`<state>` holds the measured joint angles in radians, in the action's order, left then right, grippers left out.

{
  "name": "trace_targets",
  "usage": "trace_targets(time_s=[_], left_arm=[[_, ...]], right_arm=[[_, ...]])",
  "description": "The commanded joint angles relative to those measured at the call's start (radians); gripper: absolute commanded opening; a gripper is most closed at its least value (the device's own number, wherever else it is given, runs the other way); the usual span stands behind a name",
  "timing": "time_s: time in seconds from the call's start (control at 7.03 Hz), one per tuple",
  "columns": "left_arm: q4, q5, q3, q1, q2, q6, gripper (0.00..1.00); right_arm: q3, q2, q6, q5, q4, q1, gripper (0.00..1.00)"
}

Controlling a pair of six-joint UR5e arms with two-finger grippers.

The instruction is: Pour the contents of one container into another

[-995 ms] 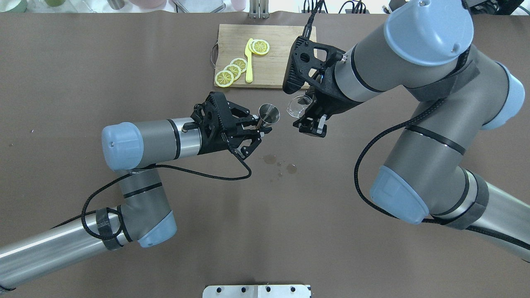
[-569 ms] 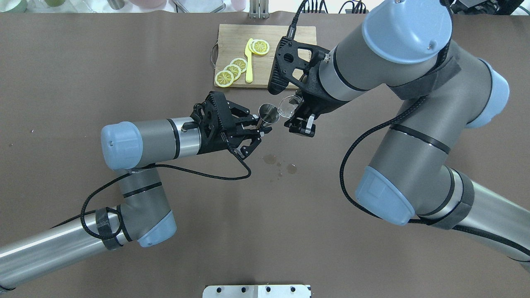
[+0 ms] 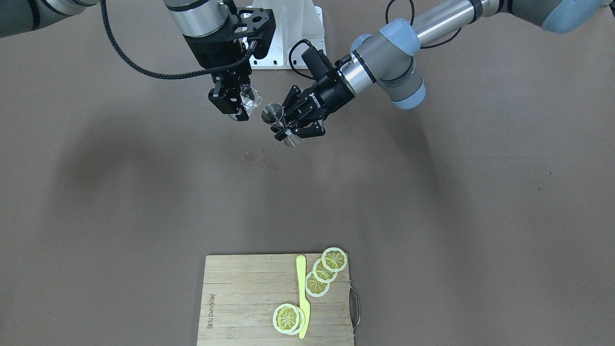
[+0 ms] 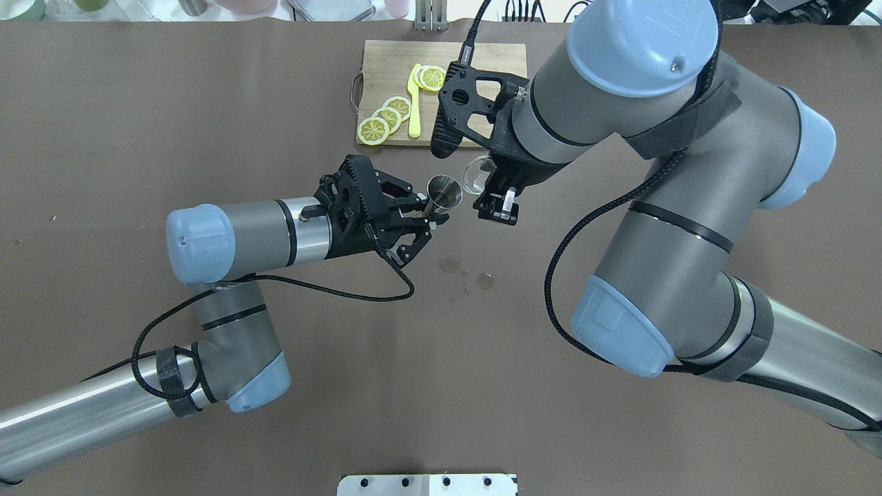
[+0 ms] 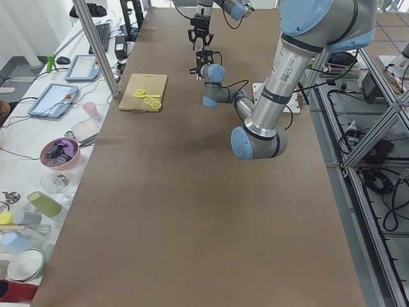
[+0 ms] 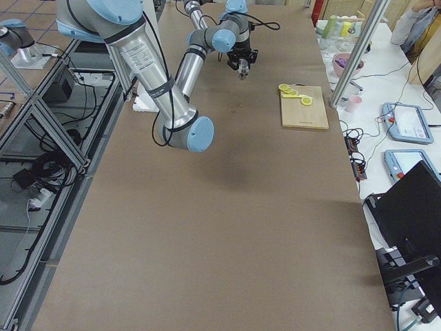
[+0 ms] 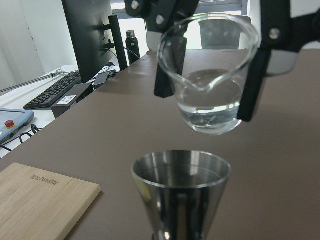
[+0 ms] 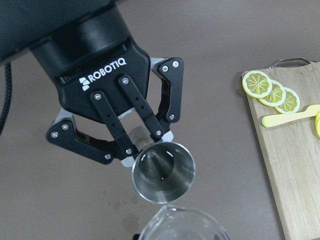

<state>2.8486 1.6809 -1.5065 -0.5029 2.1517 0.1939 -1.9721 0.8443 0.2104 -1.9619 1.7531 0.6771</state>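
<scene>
Beaker [image 7: 210, 75] in right pincer [image 3: 236, 103] hangs above jigger [image 7: 181, 190] in left pincer [image 8: 145, 144].

Clear glass beaker [image 7: 210, 100] held in mid-air, higher than and just beside a steel jigger [image 7: 181, 192].
The beaker is near upright, partly filled with clear liquid, its spout turned toward the jigger. The cone-shaped jigger stands upright, mouth up.

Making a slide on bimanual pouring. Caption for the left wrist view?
Right gripper holds the glass beaker of clear liquid higher than the steel jigger, pour not yet begun.
</scene>
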Motion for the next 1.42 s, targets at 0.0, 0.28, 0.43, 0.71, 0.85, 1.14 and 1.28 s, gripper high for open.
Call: trace_targets(time_s=[0.0,0.28,0.43,0.71,0.85,1.14,1.28], left_arm=[[0.002,-0.001,0.0,0.0,-0.001,-0.002,0.0],[0.003,-0.001,0.0,0.0,-0.001,-0.002,0.0],[0.003,-0.001,0.0,-0.002,-0.001,-0.002,0.0],[0.003,-0.001,0.002,-0.002,-0.001,-0.002,0.0],[0.003,-0.001,0.002,-0.002,-0.001,-0.002,0.0],[0.005,-0.001,0.002,-0.002,-0.001,-0.002,0.0],[0.005,-0.001,0.0,-0.003,-0.001,-0.001,0.0]], right_arm=[[-0.002,-0.036,0.039,0.017,0.101,-0.001,0.0],[0.001,-0.057,0.046,0.047,0.147,-0.016,0.0],[0.001,-0.07,0.079,0.07,0.182,-0.024,0.0],[0.004,-0.094,0.119,0.106,0.238,-0.045,0.0],[0.019,-0.112,0.122,0.109,0.253,-0.047,0.0],[0.062,-0.155,0.136,0.117,0.267,-0.047,0.0],[0.082,-0.174,0.151,0.13,0.284,-0.047,0.0]])
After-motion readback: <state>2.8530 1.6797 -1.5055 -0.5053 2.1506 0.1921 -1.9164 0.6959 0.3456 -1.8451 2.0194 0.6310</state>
